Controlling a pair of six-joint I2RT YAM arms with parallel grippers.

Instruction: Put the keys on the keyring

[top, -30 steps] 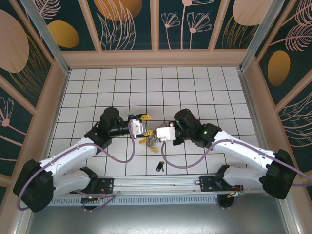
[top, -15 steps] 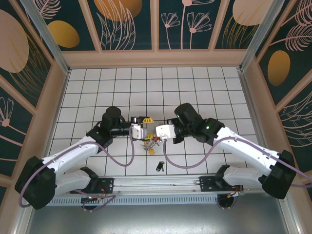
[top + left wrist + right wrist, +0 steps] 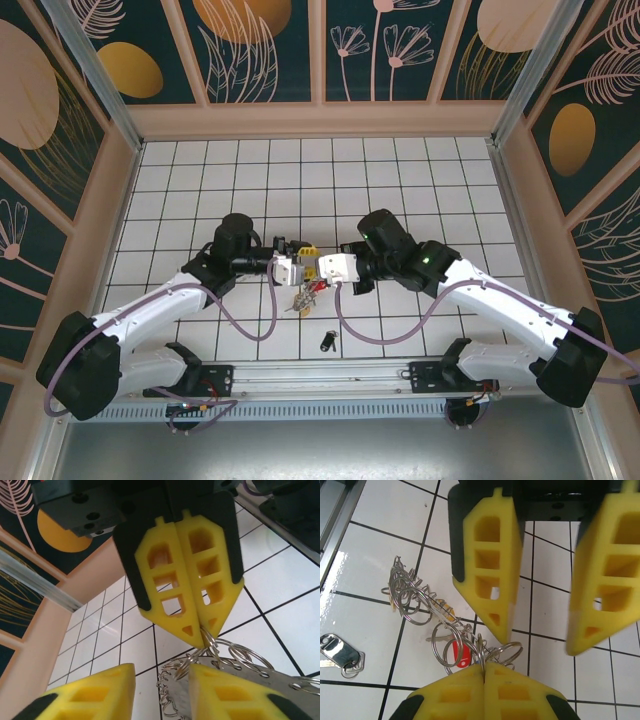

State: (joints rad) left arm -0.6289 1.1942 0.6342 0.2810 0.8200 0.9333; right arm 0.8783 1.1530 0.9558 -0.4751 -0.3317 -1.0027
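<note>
While right gripper clamps shut on keyring, left gripper stands open, empty, facing it; black key lies apart on tiles.

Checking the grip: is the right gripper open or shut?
Shut. The right gripper has its fingers pressed together, pinching a wire ring.

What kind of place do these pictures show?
Probably a purpose-built robot test cell: a left arm and right arm mounted on a metal rail, a white gridded table, and decorated wall panels enclosing three sides.
</note>
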